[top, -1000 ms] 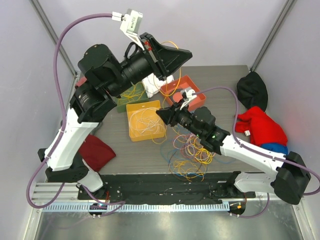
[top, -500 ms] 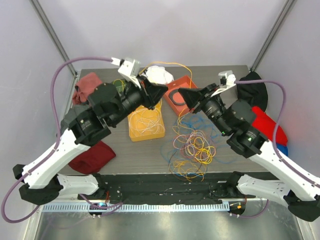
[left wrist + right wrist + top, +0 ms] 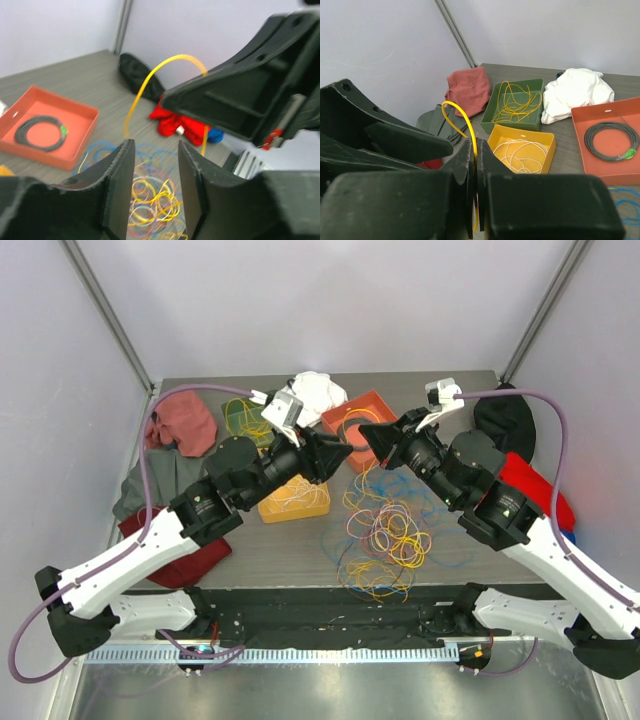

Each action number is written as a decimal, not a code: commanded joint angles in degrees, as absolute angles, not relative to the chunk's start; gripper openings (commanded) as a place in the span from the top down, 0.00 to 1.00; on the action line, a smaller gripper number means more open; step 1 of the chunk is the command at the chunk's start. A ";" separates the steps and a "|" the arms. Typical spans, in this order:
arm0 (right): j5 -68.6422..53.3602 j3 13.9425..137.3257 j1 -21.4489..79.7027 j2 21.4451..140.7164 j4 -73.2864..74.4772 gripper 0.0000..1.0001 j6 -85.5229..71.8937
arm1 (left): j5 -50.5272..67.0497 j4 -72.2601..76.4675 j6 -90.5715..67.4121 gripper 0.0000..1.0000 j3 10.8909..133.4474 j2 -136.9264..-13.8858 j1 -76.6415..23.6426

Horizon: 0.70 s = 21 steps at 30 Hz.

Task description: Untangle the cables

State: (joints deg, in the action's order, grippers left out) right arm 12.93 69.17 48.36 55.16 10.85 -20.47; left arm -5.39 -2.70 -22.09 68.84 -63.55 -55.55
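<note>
Right wrist view: our right claw (image 3: 474, 155) pinches one yellow cable (image 3: 461, 115), the left claw (image 3: 153, 170) gapes empty; we should draw that strand slowly up, clear of the cable pile (image 3: 385, 538) on the worktop (image 3: 290, 545)

Matt black plastic left pincer (image 3: 154, 150), smooth yellow cable (image 3: 176, 57), grey wood-grain table (image 3: 75, 75), crumpled white cloth (image 3: 577, 92).

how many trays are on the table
3. The green tray sits at the back left, holding yellow cables; the yellow tray is just in front of it, holding white cables; the orange tray is to their right, holding a black coil. Others could be hidden.
</note>
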 commanded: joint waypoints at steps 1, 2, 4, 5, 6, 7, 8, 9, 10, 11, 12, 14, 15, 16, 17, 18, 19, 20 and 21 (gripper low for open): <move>13.45 69.35 48.52 54.14 9.93 0.99 -21.53 | -0.45 7.03 -22.41 0.53 68.38 -62.14 -55.72; 13.45 69.43 48.52 54.23 10.19 0.99 -21.45 | -0.35 7.55 -22.59 0.52 67.86 -62.14 -55.81; 13.18 69.96 48.52 54.32 10.28 0.99 -21.53 | 2.54 10.10 -22.76 0.47 65.57 -61.79 -55.72; 13.01 70.40 48.43 54.32 10.54 0.99 -21.53 | 2.98 10.89 -22.85 0.45 64.61 -61.61 -55.81; 13.01 70.57 48.43 54.32 10.72 0.99 -21.45 | 3.51 11.94 -22.85 0.41 62.86 -61.09 -55.72; 12.83 70.84 48.51 54.32 10.81 0.99 -21.36 | 3.52 13.43 -22.76 0.40 61.97 -60.82 -55.72; 12.66 71.45 48.52 54.40 11.33 0.99 -21.27 | 3.60 14.23 -22.76 0.38 61.18 -60.47 -55.72; 12.74 71.72 48.52 54.40 11.60 0.99 -21.18 | 3.34 14.76 -22.59 0.35 60.39 -60.12 -55.72; 12.74 71.98 48.52 54.23 11.69 0.99 -21.09 | 2.73 16.24 -22.24 0.34 58.73 -59.33 -55.72; 12.57 72.42 48.52 54.05 11.86 0.99 -21.01 | 2.46 17.04 -22.06 0.32 57.84 -58.80 -55.72; 12.48 72.68 48.52 54.14 11.87 0.99 -21.09 | 2.20 17.83 -21.71 0.29 56.79 -58.54 -55.72; 12.22 73.73 48.52 53.96 12.21 0.99 -21.09 | 0.62 20.21 -20.75 0.27 53.89 -57.31 -55.72; 11.87 74.26 48.52 53.88 12.30 0.99 -21.09 | 0.35 21.08 -20.48 0.26 52.92 -57.04 -55.72; 11.78 74.70 48.52 53.88 12.48 0.99 -21.01 | -1.56 22.05 -20.04 0.26 50.82 -56.26 -55.72; 11.60 75.84 48.43 53.96 12.92 0.99 -21.01 | -2.10 24.06 -19.78 0.25 49.76 -55.82 -55.72; 11.51 76.46 48.51 54.05 13.27 0.99 -20.92 | -2.63 24.69 -19.69 0.24 48.96 -55.29 -55.81; 11.43 77.07 48.52 54.14 13.62 0.99 -20.66 | -3.07 25.39 -19.34 0.23 48.09 -54.85 -55.72; 11.43 78.39 48.43 54.23 14.15 0.99 -20.39 | -4.29 26.71 -18.81 0.22 46.42 -54.06 -55.72; 11.16 79.01 48.43 54.23 14.41 0.99 -20.39 | -5.00 26.89 -18.55 0.20 45.71 -53.70 -55.72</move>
State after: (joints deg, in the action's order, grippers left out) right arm 12.29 74.08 48.36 55.11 14.50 -21.10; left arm -0.89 18.26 -20.88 48.21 -56.36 -55.55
